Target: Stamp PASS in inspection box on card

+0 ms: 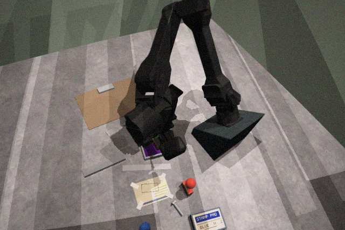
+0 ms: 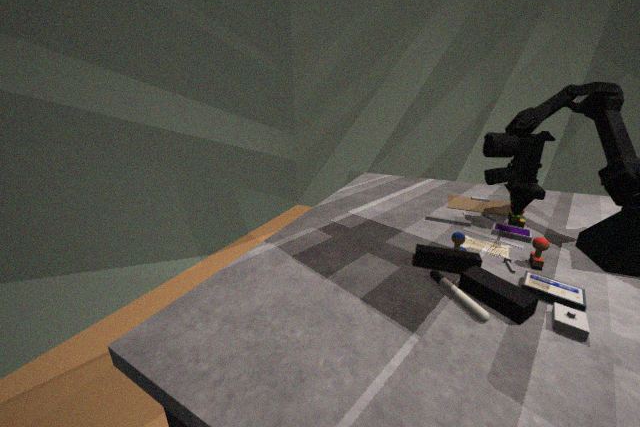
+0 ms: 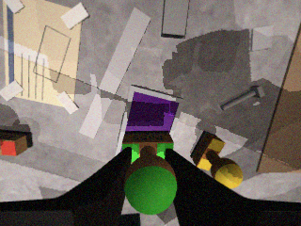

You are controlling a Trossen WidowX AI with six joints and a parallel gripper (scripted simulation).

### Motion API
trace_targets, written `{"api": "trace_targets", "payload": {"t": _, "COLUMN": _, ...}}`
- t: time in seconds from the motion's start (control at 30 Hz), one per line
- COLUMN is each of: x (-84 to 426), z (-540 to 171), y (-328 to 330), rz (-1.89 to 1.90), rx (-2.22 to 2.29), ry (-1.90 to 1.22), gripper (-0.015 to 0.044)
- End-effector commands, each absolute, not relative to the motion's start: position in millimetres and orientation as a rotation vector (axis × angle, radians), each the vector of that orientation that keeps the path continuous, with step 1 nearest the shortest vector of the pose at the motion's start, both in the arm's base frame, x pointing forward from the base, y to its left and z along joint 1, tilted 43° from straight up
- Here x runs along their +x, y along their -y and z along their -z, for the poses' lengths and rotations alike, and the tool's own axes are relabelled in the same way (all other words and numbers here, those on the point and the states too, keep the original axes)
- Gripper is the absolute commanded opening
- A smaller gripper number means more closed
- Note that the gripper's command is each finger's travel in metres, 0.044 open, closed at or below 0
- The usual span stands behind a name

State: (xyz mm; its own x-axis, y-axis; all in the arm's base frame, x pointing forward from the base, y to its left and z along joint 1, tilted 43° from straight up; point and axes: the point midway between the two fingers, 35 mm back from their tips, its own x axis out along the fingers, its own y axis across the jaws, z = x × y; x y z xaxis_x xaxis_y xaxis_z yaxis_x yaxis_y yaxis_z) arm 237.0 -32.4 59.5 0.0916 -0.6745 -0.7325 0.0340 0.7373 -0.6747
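My gripper point(image 2: 517, 211) point(image 3: 148, 153) is shut on the green-knobbed stamp point(image 3: 150, 189) point(image 1: 153, 141), which has a dark brown base. The stamp's base overlaps the near end of the purple ink pad point(image 1: 151, 150) point(image 2: 511, 230) point(image 3: 148, 110) in the wrist view. Whether it touches the pad cannot be told, and its printing face is hidden. The cream card point(image 1: 143, 198) point(image 2: 485, 246) is taped down below the pad in the top view. Its outlined box point(image 1: 141, 188) point(image 3: 63, 60) shows no print that I can make out.
A yellow-knobbed stamp point(image 3: 228, 175) stands close right of the gripper in the wrist view. Red-knobbed point(image 1: 190, 183) point(image 2: 540, 244) and blue-knobbed point(image 1: 144, 225) point(image 2: 458, 237) stamps stand near the card. A brown board point(image 1: 103, 107), blue-labelled tin point(image 1: 208, 218), black blocks point(image 2: 498, 294) and marker point(image 2: 462, 298) lie about.
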Motion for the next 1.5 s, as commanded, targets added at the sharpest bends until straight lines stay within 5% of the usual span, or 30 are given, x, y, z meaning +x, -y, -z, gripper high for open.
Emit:
{"api": "trace_targets", "payload": {"t": 0.0, "x": 236.7, "z": -56.7, "y": 36.0, "rz": 0.575, "rx": -0.578, "ry": -1.395, "gripper": 0.0000}}
{"api": "trace_targets", "payload": {"t": 1.47, "x": 237.1, "z": -41.5, "y": 51.3, "rz": 0.580, "rx": -0.579, "ry": -1.393, "gripper": 0.0000}}
